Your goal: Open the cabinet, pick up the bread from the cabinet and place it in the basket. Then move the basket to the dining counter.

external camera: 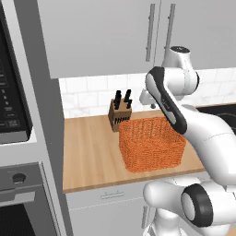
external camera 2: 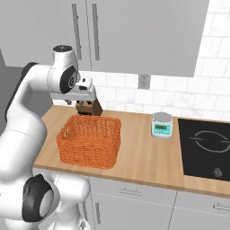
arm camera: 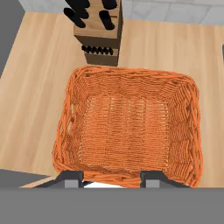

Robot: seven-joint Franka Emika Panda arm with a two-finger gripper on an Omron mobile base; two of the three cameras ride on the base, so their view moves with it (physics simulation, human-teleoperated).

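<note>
The orange basket sits on the wooden desk, near the front edge and about in the middle of the part I can see; I see no bun in it, just its woven bottom; from above, its rim goes all the way round and nothing lies inside.

A wooden knife block with black handles stands just behind the basket, close to the white tile wall at the back edge of the desk; the two are close, but I cannot tell if they touch.

The robot's hand hangs over the basket, pointing down at it; its two dark finger tips stand apart with the near rim of the basket between them; the hand looks partly open and holds nothing that I can see.

Above the desk the grey wall cabinets have their doors shut; long silver bar handles run down them.

Over by the right side of the desk a small kitchen scale stands near the back wall; a black cooktop lies beside it; a dark oven fills the tall unit at the left end of the desk.
</note>
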